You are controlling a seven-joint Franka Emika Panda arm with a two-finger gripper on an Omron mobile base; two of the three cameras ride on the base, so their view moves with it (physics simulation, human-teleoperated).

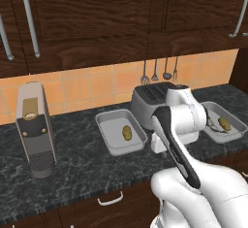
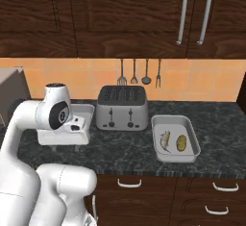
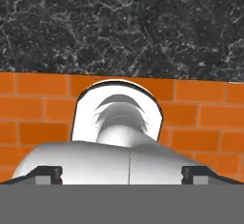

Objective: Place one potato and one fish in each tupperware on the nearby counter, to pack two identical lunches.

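My pincer stands wide open with nothing between its 2 tips, which sit far apart at the bottom of the hand view. That view looks along my own folded arm at the counter and, past its edge, a floor of orange bricks, so I am not aimed at any food at the moment.

The right tray holds 1 potato and 1 fish lying side by side, so that lunch looks packed. The left tray holds only 1 potato; it needs a fish. I cannot see a second fish on the counter in the base views.

Here is what could go wrong:

1. I judge the missing fish lies somewhere out of view. If I reach blind, I may close on air or on the wrong thing.
2. My arm is folded low in front of the toaster and hides part of the left tray in the right base view. A careless swing could strike the toaster or shove the tray along the stone.
3. The coffee machine stands left of that tray; a wide sweep might knock it.
4. The fish is slender, so a poor grasp could let it slip and land on the rim or beside the tray.
5. I might drop it into the right tray by mistake, leaving 2 uneven lunches.
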